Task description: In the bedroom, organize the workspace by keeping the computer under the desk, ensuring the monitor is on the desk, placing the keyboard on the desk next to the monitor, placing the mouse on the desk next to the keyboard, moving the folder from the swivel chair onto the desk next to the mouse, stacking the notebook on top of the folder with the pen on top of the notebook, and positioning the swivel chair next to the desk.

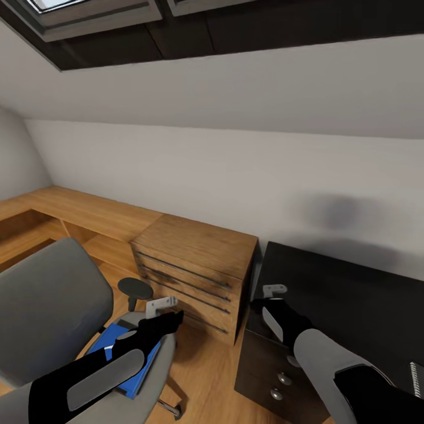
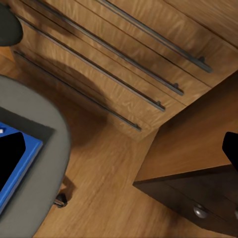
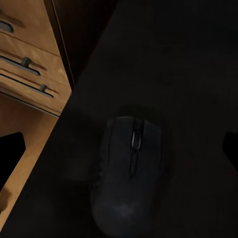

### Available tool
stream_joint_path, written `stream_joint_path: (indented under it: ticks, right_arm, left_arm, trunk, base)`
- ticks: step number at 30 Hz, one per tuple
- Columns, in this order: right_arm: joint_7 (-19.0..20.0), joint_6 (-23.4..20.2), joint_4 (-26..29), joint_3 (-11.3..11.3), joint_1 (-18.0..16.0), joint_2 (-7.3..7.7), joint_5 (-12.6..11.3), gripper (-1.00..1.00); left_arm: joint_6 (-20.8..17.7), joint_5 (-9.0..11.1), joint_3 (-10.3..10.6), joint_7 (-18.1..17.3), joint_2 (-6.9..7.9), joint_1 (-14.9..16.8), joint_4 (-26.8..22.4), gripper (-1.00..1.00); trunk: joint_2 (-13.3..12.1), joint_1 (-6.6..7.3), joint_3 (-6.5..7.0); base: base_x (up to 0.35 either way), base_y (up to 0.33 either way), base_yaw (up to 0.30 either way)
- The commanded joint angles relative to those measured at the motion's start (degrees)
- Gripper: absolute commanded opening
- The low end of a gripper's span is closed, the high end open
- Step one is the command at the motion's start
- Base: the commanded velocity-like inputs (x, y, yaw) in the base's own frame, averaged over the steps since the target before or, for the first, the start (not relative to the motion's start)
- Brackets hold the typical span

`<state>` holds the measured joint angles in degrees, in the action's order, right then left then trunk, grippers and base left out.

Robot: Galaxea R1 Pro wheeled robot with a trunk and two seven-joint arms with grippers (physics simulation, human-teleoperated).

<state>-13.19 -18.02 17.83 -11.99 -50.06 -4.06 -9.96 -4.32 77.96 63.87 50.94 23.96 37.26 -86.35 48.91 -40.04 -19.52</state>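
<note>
A blue folder [image 1: 136, 368] lies on the seat of the grey swivel chair [image 1: 53, 294] at the lower left. My left gripper [image 1: 162, 306] hangs open over the seat's front edge, and the folder's corner [image 2: 29, 161] sits by one fingertip [image 2: 10, 158]. At the right stands the dark desk [image 1: 353, 294]. My right gripper [image 1: 272, 292] is open above its near left corner. Directly below its spread fingers, a black mouse [image 3: 129, 173] rests on the desk top [image 3: 188, 59]. A spiral notebook edge [image 1: 416, 377] shows at the desk's far right.
A wooden drawer unit [image 1: 194, 265] with long bar handles stands between chair and desk, leaving a narrow strip of wooden floor [image 1: 206, 371]. The desk has front drawers with round knobs [image 1: 284, 378]. A low wooden shelf [image 1: 70, 212] runs along the sloped white wall.
</note>
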Motion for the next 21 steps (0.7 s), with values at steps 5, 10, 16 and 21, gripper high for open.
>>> stream_joint_path:
  ticks: [5,10,16,21]
  right_arm:
    - [-0.4,-0.3,0.2,-0.4,0.0,0.5,-0.6,1.0]
    - [-0.4,-0.4,0.2,-0.4,0.0,0.74,-0.6,1.0]
    - [-0.4,-0.6,0.1,0.0,0.0,0.77,-0.7,1.0]
    - [-0.4,-0.7,0.0,0.4,0.0,0.73,-0.7,1.0]
  left_arm:
    - [-0.2,0.2,0.0,0.3,0.02,0.1,0.3,1.0]
    - [-0.2,0.1,0.0,0.3,0.0,0.1,0.4,1.0]
    - [-0.2,0.1,0.1,0.3,0.03,0.1,0.4,1.0]
    - [-0.2,0.1,0.1,0.3,0.01,0.1,0.4,1.0]
  trunk:
    - [2.1,-1.11,-0.98]
    - [4.1,-2.21,-1.88]
    - [6.5,-3.53,-2.96]
    - [8.5,-4.63,-3.85]
  base:
    - [0.0,0.0,0.0]
    - [0.0,0.0,0.0]
    - [0.0,0.0,0.0]
    - [0.0,0.0,0.0]
